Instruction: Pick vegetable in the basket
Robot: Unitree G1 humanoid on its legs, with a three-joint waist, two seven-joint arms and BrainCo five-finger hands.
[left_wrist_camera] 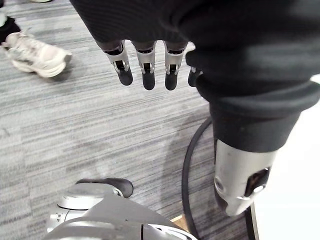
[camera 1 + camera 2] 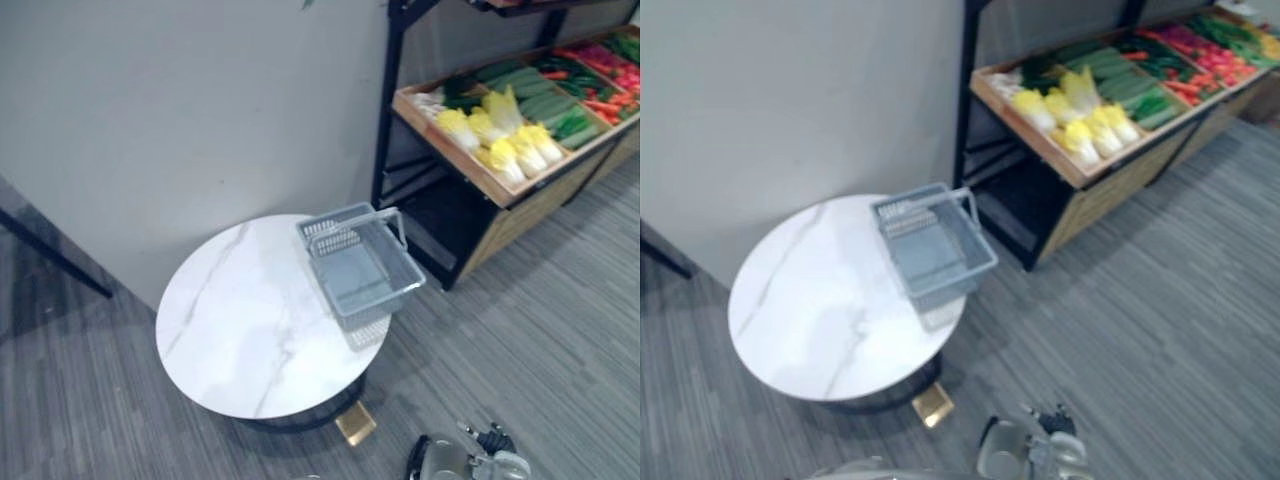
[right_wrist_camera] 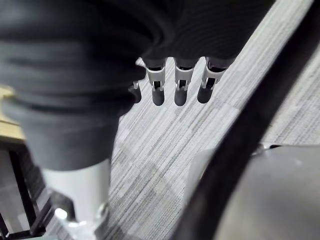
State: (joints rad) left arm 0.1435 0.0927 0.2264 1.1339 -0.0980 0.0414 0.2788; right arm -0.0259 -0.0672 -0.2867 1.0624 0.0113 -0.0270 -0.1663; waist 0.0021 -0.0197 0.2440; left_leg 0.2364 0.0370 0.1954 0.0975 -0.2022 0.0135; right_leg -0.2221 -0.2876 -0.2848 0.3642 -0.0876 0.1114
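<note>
1. Two hands: left hand (image 1: 146, 65) and right hand (image 3: 181, 82) hang over grey carpet (image 1: 75, 125), fingers straight, slightly apart, holding nothing.
2. One round white marble table (image 2: 240, 320).
3. One grey slatted basket (image 2: 358, 270), empty, on the table's far right edge.
4. One wooden shelf (image 2: 470, 165) beyond, holding the vegetables: about six yellow-white cabbages (image 2: 500, 150), green cucumbers (image 2: 535, 95), red ones (image 2: 605, 105).

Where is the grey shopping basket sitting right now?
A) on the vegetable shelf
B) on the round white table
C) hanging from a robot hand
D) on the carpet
B: the grey basket rests on the round white marble table, at its edge nearest the vegetable shelf.
</note>
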